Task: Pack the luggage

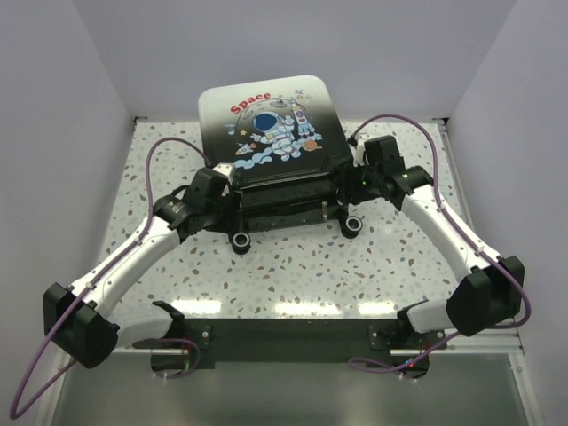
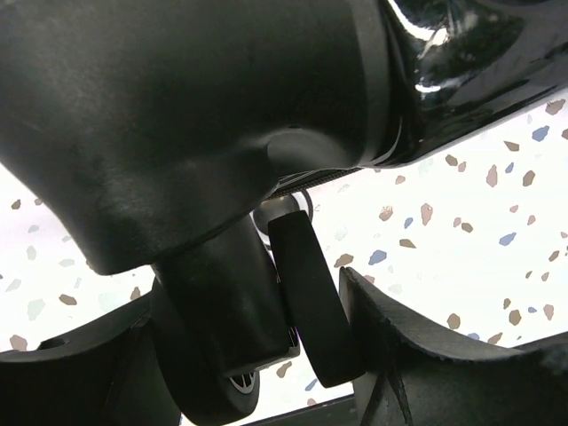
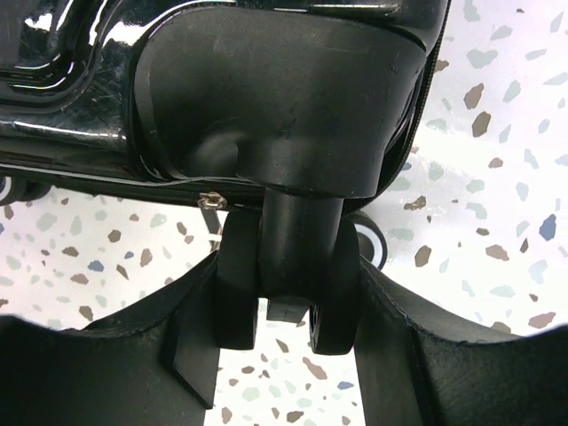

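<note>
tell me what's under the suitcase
Only its black wheels show: one between the left gripper's fingers, one between the right gripper's, and two more on the near edge. The table directly under the luggage is covered.

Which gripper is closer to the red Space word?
Left. The left gripper sits at the luggage corner below the Space word; the right gripper is across at the other corner.

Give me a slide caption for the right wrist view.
Right claw gripping a black caster wheel under the luggage corner, above the speckled table.

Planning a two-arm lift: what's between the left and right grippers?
The wheeled end of the luggage fills that stretch, with two black wheels on its near edge; the top view shows it.
</note>
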Controlling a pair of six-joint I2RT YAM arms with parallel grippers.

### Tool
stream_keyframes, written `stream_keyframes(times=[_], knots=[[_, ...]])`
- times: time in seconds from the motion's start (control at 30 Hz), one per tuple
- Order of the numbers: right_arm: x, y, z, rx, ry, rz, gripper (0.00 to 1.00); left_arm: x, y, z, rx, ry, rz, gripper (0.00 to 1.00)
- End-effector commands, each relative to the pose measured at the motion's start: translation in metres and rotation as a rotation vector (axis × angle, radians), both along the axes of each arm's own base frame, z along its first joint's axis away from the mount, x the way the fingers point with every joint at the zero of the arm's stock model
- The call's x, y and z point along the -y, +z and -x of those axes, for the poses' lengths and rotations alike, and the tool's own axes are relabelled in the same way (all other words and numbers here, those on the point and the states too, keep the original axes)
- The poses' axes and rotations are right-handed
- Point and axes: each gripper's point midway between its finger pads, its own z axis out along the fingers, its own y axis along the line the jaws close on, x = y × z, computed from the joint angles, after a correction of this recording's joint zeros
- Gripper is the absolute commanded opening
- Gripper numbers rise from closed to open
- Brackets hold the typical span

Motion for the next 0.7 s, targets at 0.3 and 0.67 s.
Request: stream_keyframes(times=[0.3,0.67], knots=[[0.010,0.065,-0.071,0.237,0.030,-0.017,0.00,0.020,0.055,-0.059,0.291,0.033,0.117,0.00],[0.038,0.054,0.035,0.186,0.117,0.006,0.70,0.026,0.045,-0.024,0.286,-0.084,0.155,0.00]])
